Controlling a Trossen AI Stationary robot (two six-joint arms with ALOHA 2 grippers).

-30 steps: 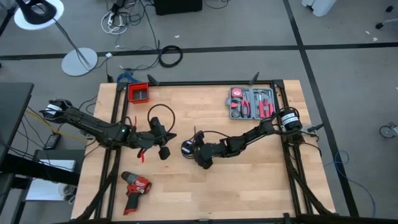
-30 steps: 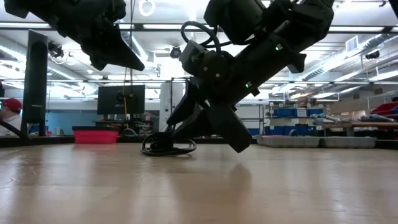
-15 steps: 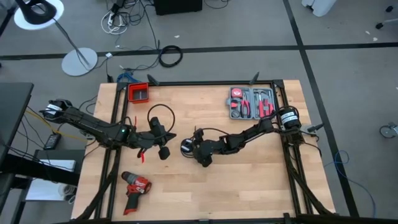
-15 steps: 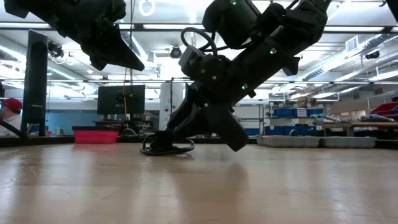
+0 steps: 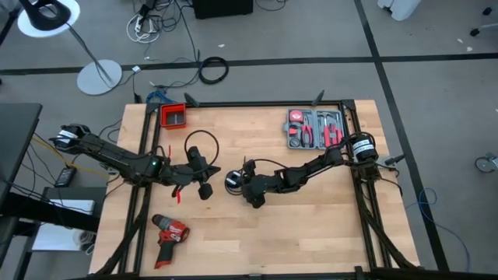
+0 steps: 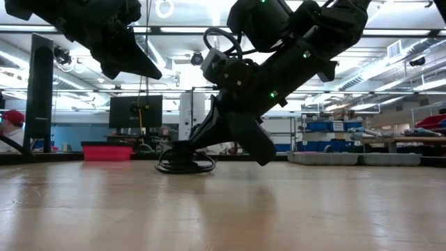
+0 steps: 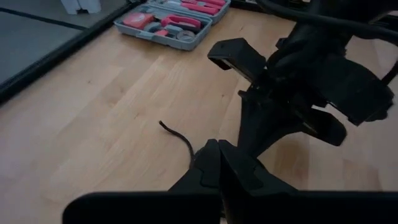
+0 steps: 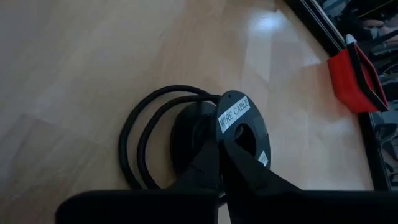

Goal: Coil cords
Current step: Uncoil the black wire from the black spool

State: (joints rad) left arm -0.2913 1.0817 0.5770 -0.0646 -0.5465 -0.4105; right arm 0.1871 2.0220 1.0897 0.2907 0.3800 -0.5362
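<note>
Right pincer (image 8: pixel 219 163) newly shut, spool (image 8: pixel 239 134) partly hidden

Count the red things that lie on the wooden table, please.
3: a red bin at the far left corner, a red drill at the near left edge, and red-handled tools in the grey case, far right. Others may be hidden.

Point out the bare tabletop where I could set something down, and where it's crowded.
Bare: the wood between the red bin and the tool case, and the near strip from the red drill rightwards. Crowded: mid-table, around the left gripper, right gripper and wire spool.
</note>
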